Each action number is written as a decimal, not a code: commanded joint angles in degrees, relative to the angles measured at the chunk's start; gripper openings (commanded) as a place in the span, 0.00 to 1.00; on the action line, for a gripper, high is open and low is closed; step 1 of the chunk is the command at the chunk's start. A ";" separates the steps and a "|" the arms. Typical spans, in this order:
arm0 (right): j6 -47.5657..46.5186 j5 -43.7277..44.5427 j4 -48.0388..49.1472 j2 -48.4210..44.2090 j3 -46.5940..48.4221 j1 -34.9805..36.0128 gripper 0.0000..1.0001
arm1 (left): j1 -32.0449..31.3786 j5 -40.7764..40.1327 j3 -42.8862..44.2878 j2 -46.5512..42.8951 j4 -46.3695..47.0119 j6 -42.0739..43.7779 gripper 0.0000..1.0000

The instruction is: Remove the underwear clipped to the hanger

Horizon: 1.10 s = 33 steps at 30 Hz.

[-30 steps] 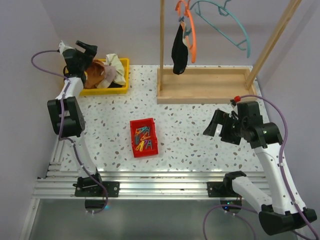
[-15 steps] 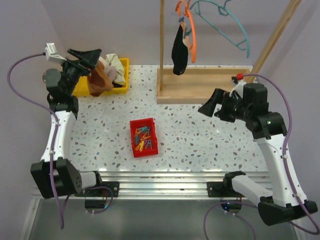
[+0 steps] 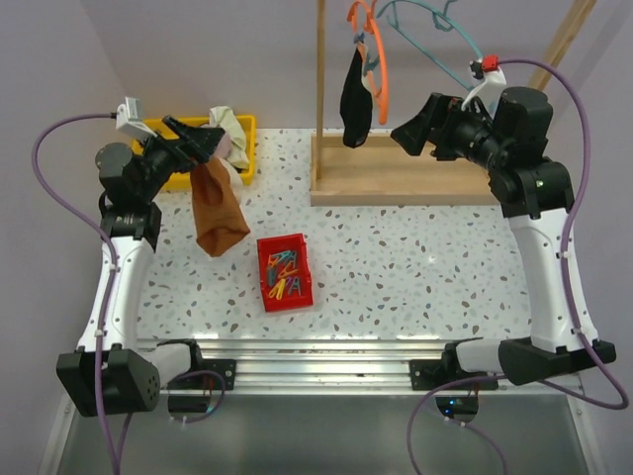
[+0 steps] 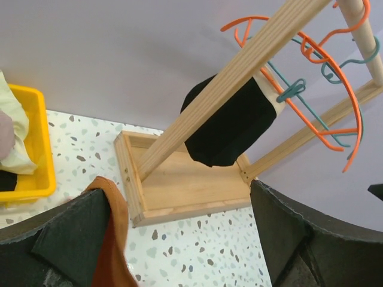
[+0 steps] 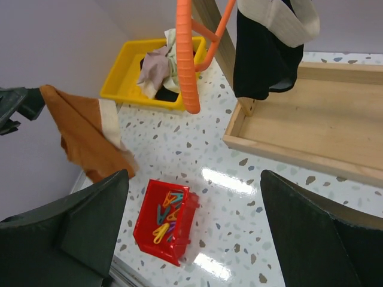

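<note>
The rust-brown underwear [image 3: 218, 208] with a cream-white band hangs from my left gripper [image 3: 203, 143], above the table beside the yellow bin. In the left wrist view the jaws stand wide apart [image 4: 176, 200] and the brown cloth [image 4: 114, 239] is draped over one finger. The black underwear [image 3: 354, 99] with its white band hangs on the orange hanger [image 3: 381, 69], held by a teal clip [image 4: 290, 91]. It also shows in the right wrist view [image 5: 263, 60]. My right gripper [image 3: 415, 124] is open and empty, raised just right of the hanger, not touching it.
The wooden rack base [image 3: 406, 173] and its upright post [image 3: 320, 69] stand at the back. A teal hanger [image 3: 445, 40] hangs behind the orange one. A yellow bin [image 3: 247, 148] holds pale cloth. A red bin [image 3: 262, 257] of coloured clips sits mid-table.
My left arm has lifted the brown underwear out of the yellow bin and swung it right over the table. My right arm has risen and moved back toward the hanger.
</note>
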 commanded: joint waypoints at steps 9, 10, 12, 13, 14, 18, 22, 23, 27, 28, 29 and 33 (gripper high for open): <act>1.02 -2.07 -2.00 -10.29 -10.88 0.31 0.95 | 7.30 -11.85 23.65 22.55 5.75 1.68 0.99; 1.11 -1.55 -2.80 -11.27 -11.95 0.40 0.96 | 7.92 -12.12 26.55 25.66 6.72 0.62 0.99; 1.38 -1.02 -4.03 -13.20 -14.06 0.49 0.96 | 9.51 -13.69 35.07 31.89 8.83 -2.62 0.99; 1.46 -1.02 -6.04 -14.52 -15.38 0.57 0.96 | 10.03 -13.70 37.89 38.54 10.92 -4.21 1.00; 1.46 -0.75 -7.27 -15.05 -15.74 0.49 0.96 | 10.56 -13.35 44.44 42.26 10.60 -5.53 1.00; -0.03 2.23 -12.55 -17.08 -16.62 0.57 0.97 | 10.65 -11.95 56.01 61.41 -0.98 -10.72 1.00; 0.06 4.34 -15.37 -18.22 -17.23 0.75 0.98 | 10.83 -11.41 53.31 66.21 -15.22 -9.94 1.00; 0.23 4.43 -15.37 -18.57 -17.50 0.66 0.98 | 10.57 -12.63 48.42 65.59 -14.90 -8.80 1.00; 0.67 4.43 -14.06 -18.23 -19.34 0.75 0.98 | 10.30 -18.18 45.29 62.69 -20.67 -5.55 1.00; 0.93 3.82 -13.71 -18.05 -19.61 0.66 0.98 | 10.30 -19.40 46.17 62.69 -22.09 -4.85 1.00; 0.94 3.56 -13.44 -17.96 -20.04 0.75 0.98 | 10.21 -19.85 47.83 62.69 -23.06 -3.36 1.00; 1.29 2.76 -11.51 -17.52 -21.98 0.75 0.98 | 10.04 -23.10 52.67 60.77 -29.73 -0.19 1.00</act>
